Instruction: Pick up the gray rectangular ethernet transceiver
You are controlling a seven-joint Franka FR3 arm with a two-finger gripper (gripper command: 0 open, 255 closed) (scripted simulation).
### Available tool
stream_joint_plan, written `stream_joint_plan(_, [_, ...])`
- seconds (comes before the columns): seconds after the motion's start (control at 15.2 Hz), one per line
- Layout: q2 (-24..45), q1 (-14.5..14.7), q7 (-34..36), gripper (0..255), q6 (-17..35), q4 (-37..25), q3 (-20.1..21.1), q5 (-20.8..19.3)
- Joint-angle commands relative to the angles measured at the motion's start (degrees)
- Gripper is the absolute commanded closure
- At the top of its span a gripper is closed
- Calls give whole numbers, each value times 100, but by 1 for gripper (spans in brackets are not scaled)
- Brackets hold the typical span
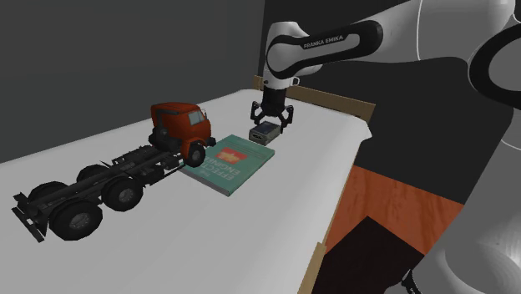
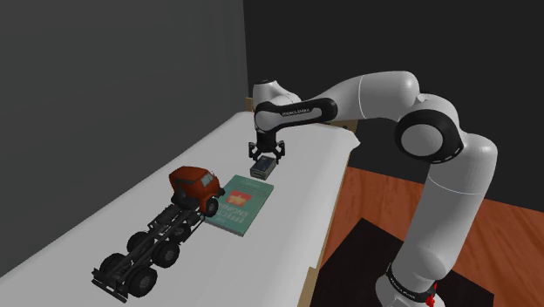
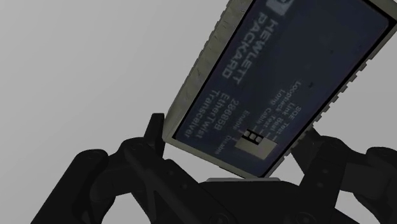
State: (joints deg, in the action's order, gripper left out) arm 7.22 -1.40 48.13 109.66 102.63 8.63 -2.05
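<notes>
The ethernet transceiver (image 3: 280,83) is cut off at its far end in the wrist view. The title on the teal book (image 1: 231,164) is too small to read.

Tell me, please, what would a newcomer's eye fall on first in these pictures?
Probably the red-cabbed truck standing on the white surface, in the shoulder view's left half. Next, the black gripper poised over the small grey transceiver, fingers open either side of it, just beyond a teal book beside the truck's cab.
</notes>
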Motion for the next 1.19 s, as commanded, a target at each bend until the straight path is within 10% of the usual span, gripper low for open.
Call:
stream_joint_plan(0.0, [2,0,1,255,14,14,0,0])
stream_joint_plan(1.12, [-67,2,-21,255,-669,-600,3,17])
